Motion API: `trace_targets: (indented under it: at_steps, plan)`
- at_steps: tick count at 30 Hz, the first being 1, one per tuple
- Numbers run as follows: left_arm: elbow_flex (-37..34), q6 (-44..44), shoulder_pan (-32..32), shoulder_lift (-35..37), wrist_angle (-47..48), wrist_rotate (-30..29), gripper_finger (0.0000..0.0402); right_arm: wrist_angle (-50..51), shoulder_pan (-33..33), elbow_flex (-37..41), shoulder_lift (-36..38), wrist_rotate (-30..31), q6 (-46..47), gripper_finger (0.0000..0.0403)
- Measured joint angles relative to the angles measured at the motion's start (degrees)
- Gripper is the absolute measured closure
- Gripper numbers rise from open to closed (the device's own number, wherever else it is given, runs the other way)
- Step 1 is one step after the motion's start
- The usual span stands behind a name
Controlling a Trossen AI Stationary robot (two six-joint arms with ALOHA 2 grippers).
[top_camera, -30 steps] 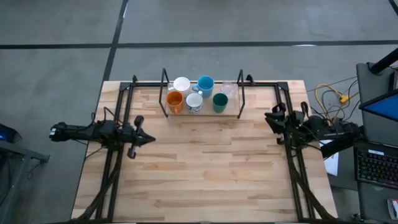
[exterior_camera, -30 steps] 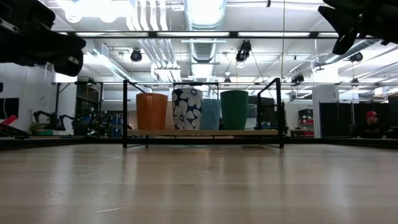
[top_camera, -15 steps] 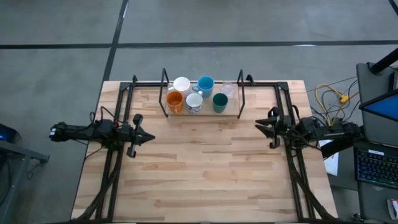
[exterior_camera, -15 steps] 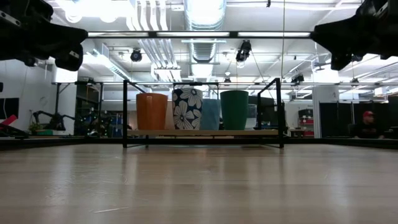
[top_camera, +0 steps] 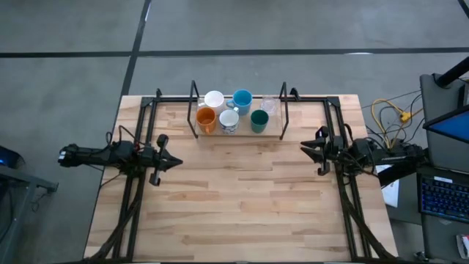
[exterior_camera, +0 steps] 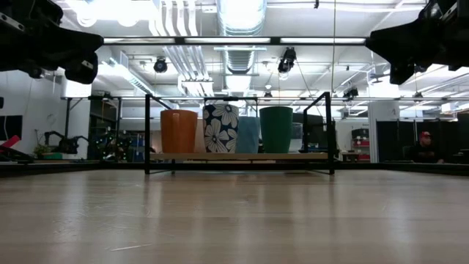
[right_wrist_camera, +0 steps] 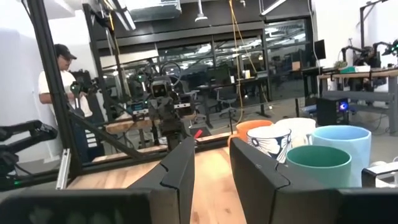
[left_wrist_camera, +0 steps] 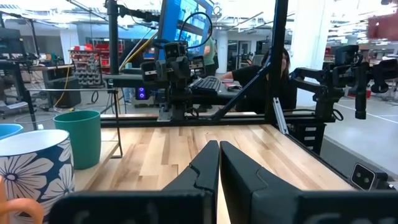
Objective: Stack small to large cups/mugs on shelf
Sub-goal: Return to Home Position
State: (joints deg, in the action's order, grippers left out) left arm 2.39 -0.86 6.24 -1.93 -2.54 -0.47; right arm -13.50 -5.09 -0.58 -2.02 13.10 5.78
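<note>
High view: mounted overhead, facing straight down on the whole counter [top_camera: 234, 198]. Low view: at counter-top level, facing across toward the shelf [exterior_camera: 238, 156]. Wrist views: low, close, facing each other across the counter. All four views share the green cup [top_camera: 259, 120].

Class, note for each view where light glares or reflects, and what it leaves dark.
Low view: ceiling lamps glare; left arm and right arm are dark silhouettes; the tabletop shows sheen. High view: even light, no glare on the shelf.

Six cups and mugs [top_camera: 229, 121], one shelf [top_camera: 242, 134], one table [top_camera: 242, 205], two robot arms, left [top_camera: 110, 154] and right [top_camera: 374, 152]
</note>
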Motion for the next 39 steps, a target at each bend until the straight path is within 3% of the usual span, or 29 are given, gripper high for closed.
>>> trace_targets:
  at_steps: [27,31,39]
  plan:
    - [-0.14,-0.22,0.00,-0.29,-0.12,0.04,0.0402,0.00,-0.01,0.02,0.00,0.00,0.64,0.0307]
    - [-1.83,-0.16,-0.02,-0.21,1.33,0.18,0.0402,11.75,0.01,0.15,0.36,-0.03,0.64,0.0307]
    - [-1.91,-0.20,0.00,-0.57,1.12,0.19,0.0402,11.65,-0.04,0.07,-1.31,-2.99,0.66,0.0307]
